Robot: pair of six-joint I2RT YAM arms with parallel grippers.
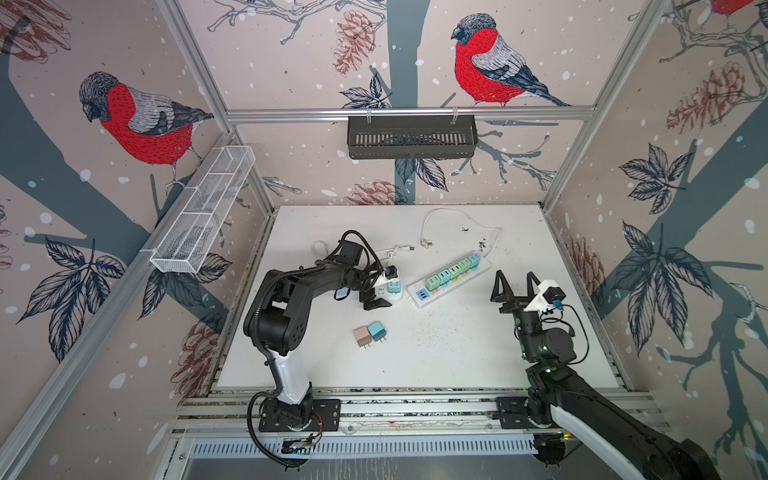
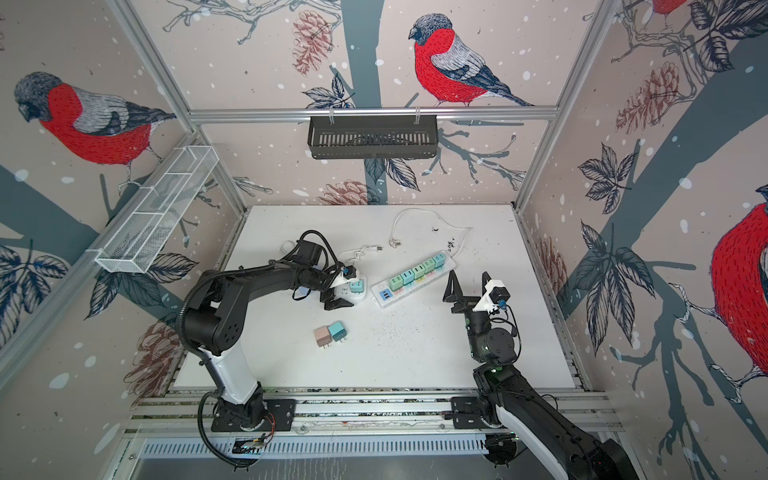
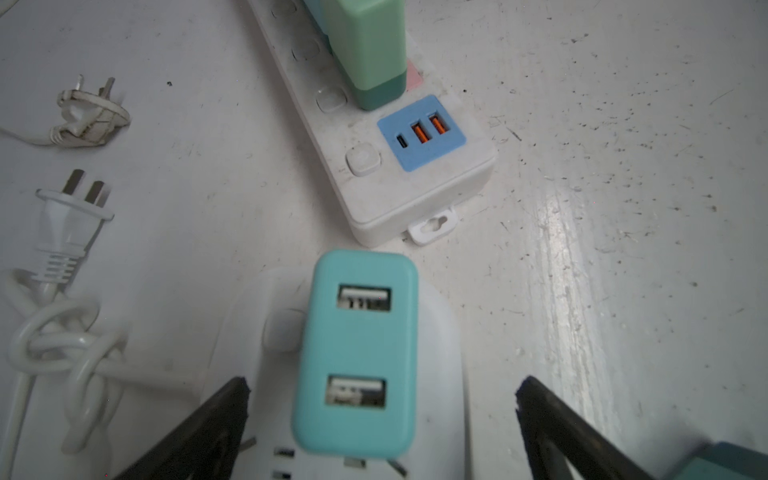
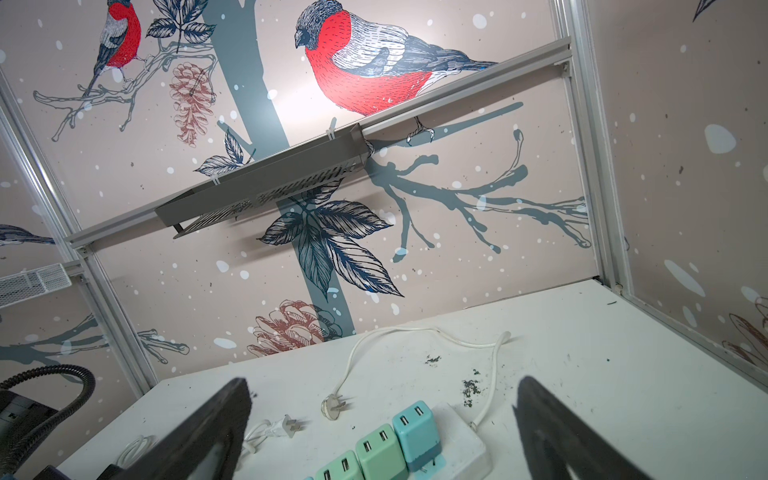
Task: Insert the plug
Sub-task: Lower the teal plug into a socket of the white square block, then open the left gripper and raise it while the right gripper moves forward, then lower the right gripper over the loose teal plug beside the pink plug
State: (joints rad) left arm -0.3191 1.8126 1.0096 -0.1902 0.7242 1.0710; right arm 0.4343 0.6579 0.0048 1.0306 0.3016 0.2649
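Teal plug (image 3: 355, 353), ports up, seemingly seated in white socket (image 3: 436, 332) between released, downturned left jaws; right jaws spread, raised.

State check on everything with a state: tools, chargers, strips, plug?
left tool, open, straddling seated teal charger, clear of it.
right tool, open, empty, raised.
seated teal charger, upright in small strip.
pink charger, loose on table.
loose teal charger, beside pink.
long strip, row of chargers plugged in.
cord plug, unplugged.

Top views overlook table (image 1: 415, 361); only left wrist camera seemingly low.
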